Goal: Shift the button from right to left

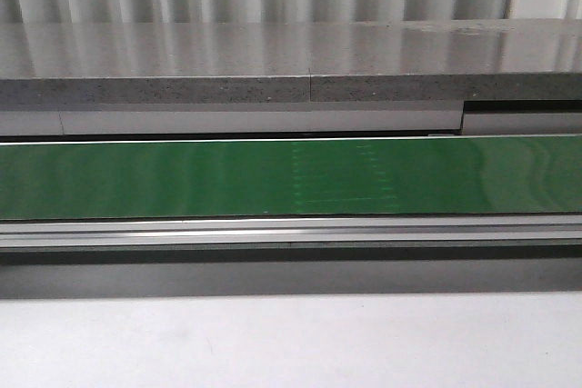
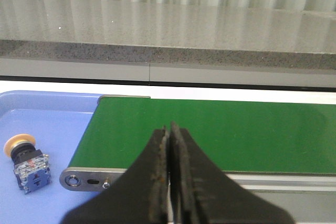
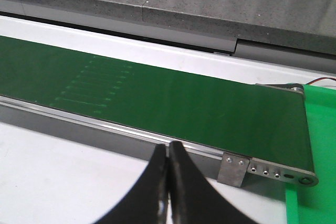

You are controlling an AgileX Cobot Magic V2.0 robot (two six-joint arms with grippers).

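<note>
The push-button (image 2: 25,162) already lies in the blue tray (image 2: 63,109) at lower left, so the task looks finished; both claws, left (image 2: 169,182) and right (image 3: 168,187), are pressed together, holding nothing.

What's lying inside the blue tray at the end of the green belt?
One button lies tipped on the blue tray, beside the green belt. The tray runs past the frame edge, so the rest of it is unseen.

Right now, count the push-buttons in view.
1. The button lies in the blue tray beside the green belt's end; the other views show none.
</note>
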